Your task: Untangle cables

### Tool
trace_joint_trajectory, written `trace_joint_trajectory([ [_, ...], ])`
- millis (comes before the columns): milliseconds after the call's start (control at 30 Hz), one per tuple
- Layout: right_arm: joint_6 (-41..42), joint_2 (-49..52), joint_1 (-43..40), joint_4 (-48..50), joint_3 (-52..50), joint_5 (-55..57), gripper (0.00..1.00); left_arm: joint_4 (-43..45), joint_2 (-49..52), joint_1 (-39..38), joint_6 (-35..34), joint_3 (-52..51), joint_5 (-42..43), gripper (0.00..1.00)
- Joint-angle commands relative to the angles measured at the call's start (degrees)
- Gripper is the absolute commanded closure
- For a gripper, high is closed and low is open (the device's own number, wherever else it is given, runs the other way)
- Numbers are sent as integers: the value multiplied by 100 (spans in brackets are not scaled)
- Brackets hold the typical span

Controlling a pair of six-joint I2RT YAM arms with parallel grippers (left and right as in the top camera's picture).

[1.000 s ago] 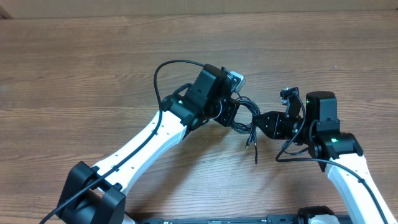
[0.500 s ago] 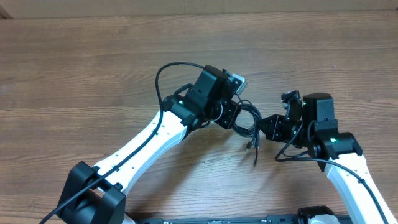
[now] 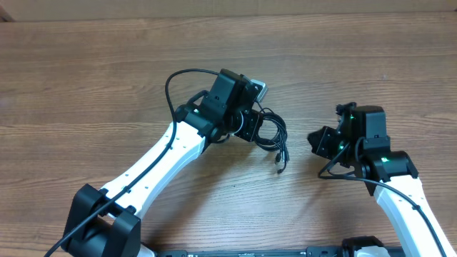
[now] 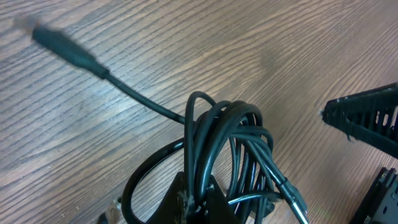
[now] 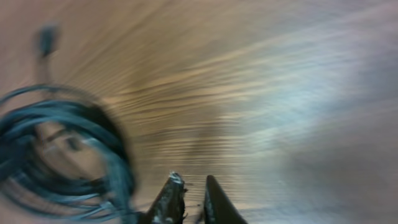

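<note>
Overhead: left gripper [image 3: 250, 130] is clamped on the cables [image 3: 273, 134], a bunched coil. Plugs [image 3: 280, 163] dangle just below the coil. Right gripper [image 3: 319, 140] sits well right of the coil, holding nothing.

Left wrist: loops cross tightly at the coil's top, so a hard pull likely cinches the knot.

Right wrist: blurred, gripper right of the coil. Its fingers are slightly parted. A blind grab risks taking several strands.

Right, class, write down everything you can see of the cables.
The cables are thin, black, rubbery-looking cords wound into a loose coil of several overlapping loops. One end sticks out over the wooden table, finishing in a thicker dark plug housing; other ends trail from the coil's near side in the overhead view. The left claw grips the coil at one side; the right claw is apart from it.
</note>
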Motion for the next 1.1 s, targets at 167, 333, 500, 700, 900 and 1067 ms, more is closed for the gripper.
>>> trace_joint_trajectory([
  [167, -1412, -9, -9, 354, 20, -1862, 80, 173, -153, -39, 588, 164, 1244, 96],
  [333, -1432, -9, -9, 356, 17, -1858, 84, 302, -153, -39, 675, 164, 1834, 96],
  [500, -1427, -9, -9, 358, 17, -1657, 89, 372, -153, -39, 675, 164, 2280, 96],
  [700, -1427, -9, -9, 358, 17, -1602, 90, 428, -153, -39, 671, 164, 2857, 96],
  [900, -1419, -9, -9, 354, 17, -1235, 76, 527, -153, -39, 675, 164, 3226, 96],
  [1067, -831, -7, -9, 352, 13, -188, 81, 525, -153, -37, 726, 164, 3654, 96],
])
